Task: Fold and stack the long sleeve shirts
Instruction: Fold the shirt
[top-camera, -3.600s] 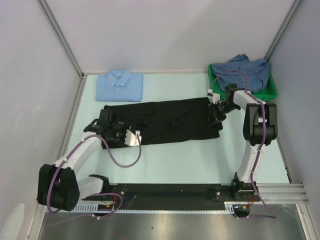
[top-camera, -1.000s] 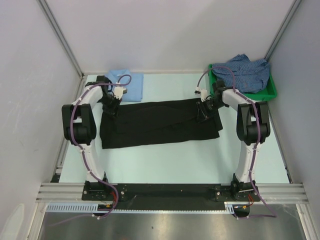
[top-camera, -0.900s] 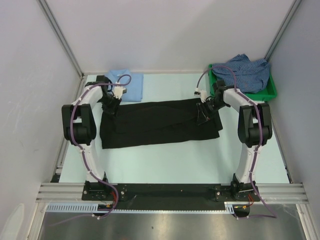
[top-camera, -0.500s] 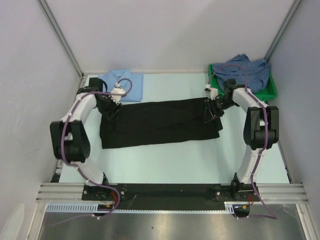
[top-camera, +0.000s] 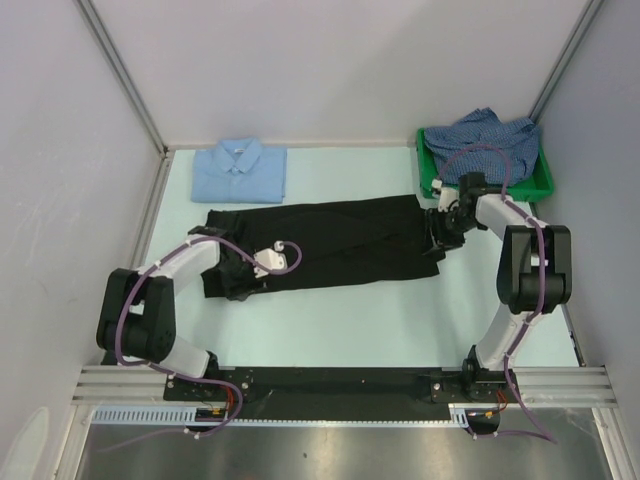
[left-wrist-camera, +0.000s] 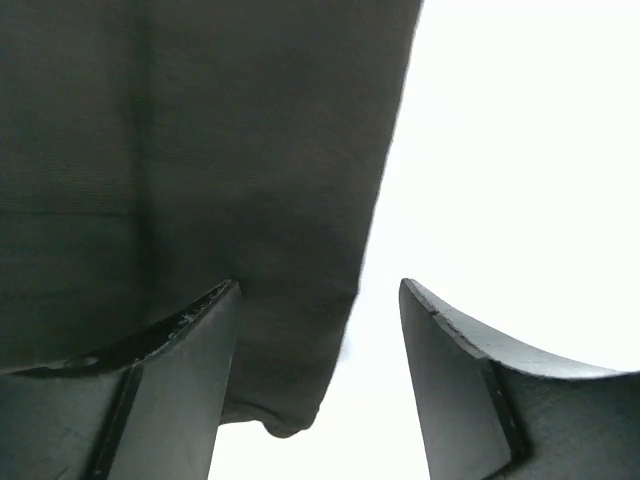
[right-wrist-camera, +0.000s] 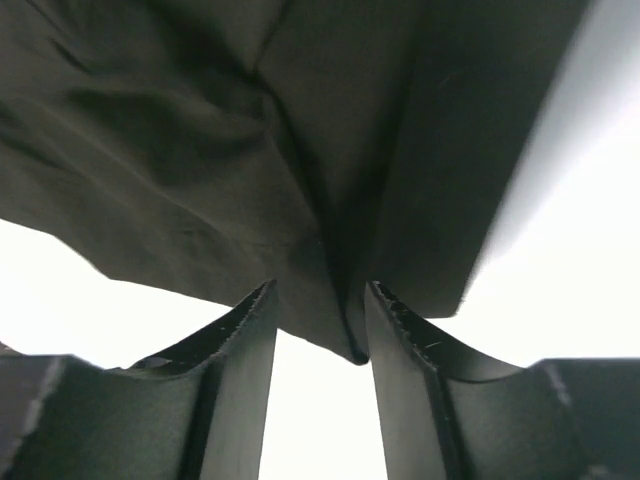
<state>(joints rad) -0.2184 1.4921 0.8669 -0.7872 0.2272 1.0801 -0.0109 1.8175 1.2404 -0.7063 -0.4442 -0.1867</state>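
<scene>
We see left gripper (left-wrist-camera: 318, 300) jaws apart over near edge of black shirt (top-camera: 330, 245) on bench (top-camera: 350, 320); right gripper (right-wrist-camera: 320, 300) jaws parted, shirt fold between.

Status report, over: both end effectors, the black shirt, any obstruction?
Left end effector open; right end effector open. Black shirt lies flat, a long folded strip. No obstruction seen.

You're looking at the black shirt (right-wrist-camera: 250, 130). It fills the frame from 9 o'clock through 12 to 2 o'clock, creased and folded over itself. At 6 o'clock the right end effector (right-wrist-camera: 320, 300) has its 2 fingers (right-wrist-camera: 235, 385) parted, and a folded corner of cloth dips between their tips. Pale bench (right-wrist-camera: 560, 250) shows at 3 and 8 o'clock. You can't tell whether the cloth touches either finger.
</scene>
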